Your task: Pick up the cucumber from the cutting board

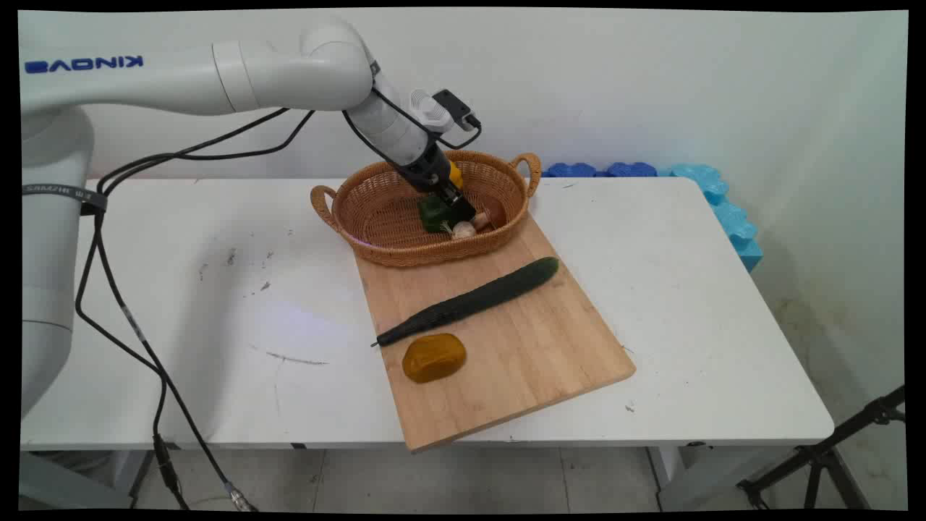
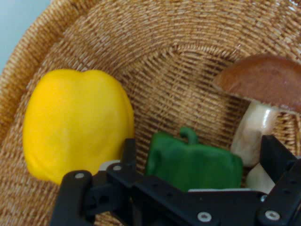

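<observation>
The claw (image 2: 193,176) sits inside the basket (image 1: 376,210), its fingers spread wide on either side of one green pepper (image 2: 193,162), tips hidden. One yellow pepper (image 2: 77,125), one mushroom (image 2: 263,94), one garlic bulb (image 1: 463,230) lie close; the basket's far end stands on the table (image 1: 217,304).

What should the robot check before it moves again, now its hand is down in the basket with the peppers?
1. Gripper is over the green pepper: ok.
2. Fingers sit on both sides of the pepper: ok.
3. Fingers squeezing it: no.
4. Yellow pepper is clear of the fingers: ok, close beside one.
5. Mushroom is clear: not ok, it crowds the other finger.
6. Basket sits steady, partly on the cutting board: ok.
</observation>
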`<state>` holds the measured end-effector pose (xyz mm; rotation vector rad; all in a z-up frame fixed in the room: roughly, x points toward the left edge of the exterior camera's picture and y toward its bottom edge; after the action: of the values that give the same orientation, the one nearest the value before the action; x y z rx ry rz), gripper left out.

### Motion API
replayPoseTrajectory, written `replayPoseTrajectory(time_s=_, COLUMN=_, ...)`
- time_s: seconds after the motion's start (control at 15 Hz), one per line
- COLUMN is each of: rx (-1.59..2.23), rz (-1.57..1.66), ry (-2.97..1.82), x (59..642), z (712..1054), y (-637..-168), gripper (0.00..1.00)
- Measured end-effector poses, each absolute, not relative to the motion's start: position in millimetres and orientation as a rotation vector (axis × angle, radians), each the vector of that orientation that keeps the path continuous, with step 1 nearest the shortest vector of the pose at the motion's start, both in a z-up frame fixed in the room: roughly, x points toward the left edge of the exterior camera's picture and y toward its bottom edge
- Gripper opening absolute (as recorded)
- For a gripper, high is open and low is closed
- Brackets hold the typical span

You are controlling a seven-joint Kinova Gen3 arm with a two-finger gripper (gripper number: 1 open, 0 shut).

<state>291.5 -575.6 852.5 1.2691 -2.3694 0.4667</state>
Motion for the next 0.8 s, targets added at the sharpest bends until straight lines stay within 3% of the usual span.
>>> replayPoseTrajectory(time_s=0.27, rx=1.245, rz=0.471, ry=-2.345, x=287, z=867, y=-568, gripper=1.0)
replayPoseTrajectory(time_s=0.8, rx=1.155, rz=0.442, ry=-2.288, x=282, z=940, y=-507, gripper=1.0)
